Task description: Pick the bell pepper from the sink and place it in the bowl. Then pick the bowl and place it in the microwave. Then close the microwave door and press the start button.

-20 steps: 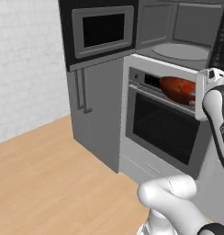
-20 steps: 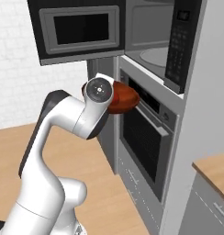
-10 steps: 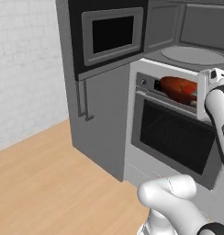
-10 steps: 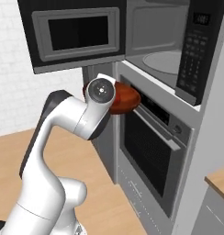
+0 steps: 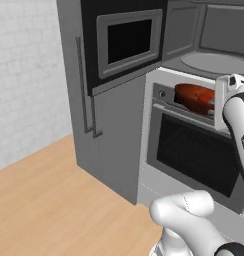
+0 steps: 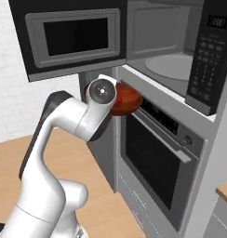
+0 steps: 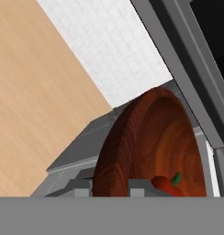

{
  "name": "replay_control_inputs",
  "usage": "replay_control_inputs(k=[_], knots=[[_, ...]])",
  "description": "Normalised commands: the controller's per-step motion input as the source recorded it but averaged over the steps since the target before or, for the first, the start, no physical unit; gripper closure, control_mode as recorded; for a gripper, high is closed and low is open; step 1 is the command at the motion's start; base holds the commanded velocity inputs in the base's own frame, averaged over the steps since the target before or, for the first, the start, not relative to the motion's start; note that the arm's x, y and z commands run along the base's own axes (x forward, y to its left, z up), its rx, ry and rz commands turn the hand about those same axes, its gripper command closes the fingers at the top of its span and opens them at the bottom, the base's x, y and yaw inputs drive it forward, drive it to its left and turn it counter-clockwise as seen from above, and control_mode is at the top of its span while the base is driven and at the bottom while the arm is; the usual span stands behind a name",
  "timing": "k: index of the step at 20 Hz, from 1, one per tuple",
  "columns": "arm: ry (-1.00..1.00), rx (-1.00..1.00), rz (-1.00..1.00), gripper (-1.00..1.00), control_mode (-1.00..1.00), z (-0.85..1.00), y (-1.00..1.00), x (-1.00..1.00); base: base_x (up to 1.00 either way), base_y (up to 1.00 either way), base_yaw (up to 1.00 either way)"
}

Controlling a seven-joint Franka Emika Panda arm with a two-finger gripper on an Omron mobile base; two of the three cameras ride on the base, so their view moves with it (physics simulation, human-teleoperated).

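below the open microwave [image 6: 171, 65], the hand [image 7: 111, 188] grips the bowl [image 7: 150, 147] holding the bell pepper [image 7: 168, 183].

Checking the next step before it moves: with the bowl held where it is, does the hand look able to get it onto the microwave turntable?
Probably yes. The microwave door is swung wide open, the turntable is bare, and the hand holds the bowl just below that opening; it needs lifting first.

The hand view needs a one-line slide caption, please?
Gripper holding the red bowl by its rim, bell pepper inside.
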Motion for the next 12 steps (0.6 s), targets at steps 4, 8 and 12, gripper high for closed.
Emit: replay_control_inputs(k=[4, 8, 12], knots=[[0.0, 0.0, 0.0, 1.0, 1.0, 0.0, 0.0, 0.0, 0.73, -0.01, -0.11], [0.0, 0.0, 0.0, 1.0, 1.0, 0.0, 0.0, 0.0, 0.63, -0.07, -0.05], [0.0, 0.0, 0.0, 1.0, 1.0, 0.0, 0.0, 0.0, 0.58, -0.07, -0.05]])
